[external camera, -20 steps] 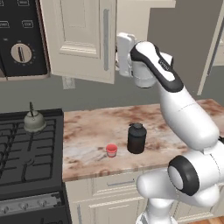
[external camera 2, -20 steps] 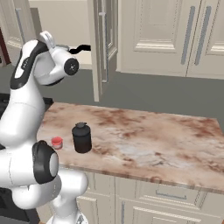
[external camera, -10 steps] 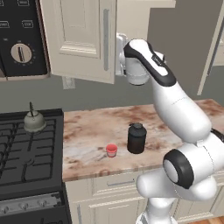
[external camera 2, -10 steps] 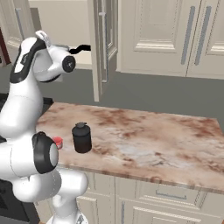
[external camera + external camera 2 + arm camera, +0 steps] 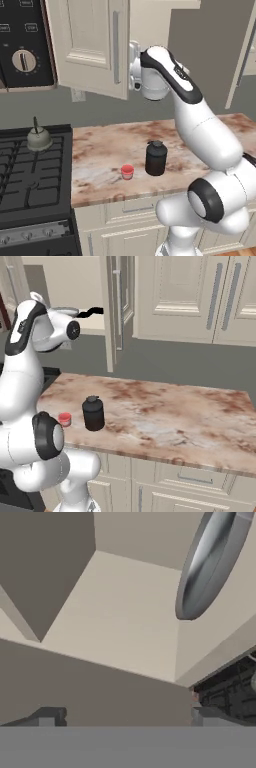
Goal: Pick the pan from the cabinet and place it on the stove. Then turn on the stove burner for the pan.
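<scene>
The pan (image 5: 214, 564) is a silver-grey disc seen edge-on at the upper right of the rolled hand view, resting on the plain beige shelf of the cabinet (image 5: 125, 612). In the right base view its black handle (image 5: 93, 311) sticks out of the open cabinet toward the door (image 5: 118, 306). My gripper (image 5: 125, 716) is open, its fingertips (image 5: 48, 715) far apart with nothing between them, just outside the cabinet opening and short of the pan. In the left base view the hand (image 5: 135, 65) sits at the edge of the open door (image 5: 90, 45). The stove (image 5: 30, 175) is at the lower left.
A small grey-green kettle (image 5: 38, 139) stands on the stove's back corner. A black jar (image 5: 156, 158) and a small red cup (image 5: 127, 171) stand on the marbled counter (image 5: 110, 145). A black panel with a round dial (image 5: 22, 60) hangs left of the door.
The hand has shifted a little left and closer to the cabinet opening, with the forearm rising. The jaws stayed open; pan, jar and cup have not moved.
</scene>
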Robot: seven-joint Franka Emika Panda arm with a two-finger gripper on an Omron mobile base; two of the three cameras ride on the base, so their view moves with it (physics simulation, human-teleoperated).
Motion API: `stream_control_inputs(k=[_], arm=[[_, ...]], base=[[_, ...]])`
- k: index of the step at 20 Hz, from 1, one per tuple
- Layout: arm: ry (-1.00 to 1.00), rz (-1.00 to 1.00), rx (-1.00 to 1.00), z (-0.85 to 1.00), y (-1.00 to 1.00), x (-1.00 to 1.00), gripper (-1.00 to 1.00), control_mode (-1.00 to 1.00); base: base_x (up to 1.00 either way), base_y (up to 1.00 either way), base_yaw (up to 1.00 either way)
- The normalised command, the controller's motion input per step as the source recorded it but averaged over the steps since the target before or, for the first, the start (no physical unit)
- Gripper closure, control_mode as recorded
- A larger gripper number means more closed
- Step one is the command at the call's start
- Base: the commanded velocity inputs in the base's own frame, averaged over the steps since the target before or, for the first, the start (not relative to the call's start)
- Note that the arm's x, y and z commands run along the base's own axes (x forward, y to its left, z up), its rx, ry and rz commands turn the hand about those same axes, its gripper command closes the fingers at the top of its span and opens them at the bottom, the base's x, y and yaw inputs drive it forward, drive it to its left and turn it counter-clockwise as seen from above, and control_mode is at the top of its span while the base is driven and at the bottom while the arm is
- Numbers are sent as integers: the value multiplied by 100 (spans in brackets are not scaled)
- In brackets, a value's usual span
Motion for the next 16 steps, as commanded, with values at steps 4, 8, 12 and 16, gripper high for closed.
stream_control_inputs(k=[4, 8, 12, 16], arm=[[-1, 11, 0, 0, 59, -56, -100, -100], [0, 11, 0, 0, 63, -57, -100, -100], [0, 11, -1, 0, 66, -56, -100, -100], [0, 11, -2, 0, 67, -52, -100, -100]], base=[[0, 0, 0], [0, 0, 0], [0, 0, 0], [0, 0, 0]])
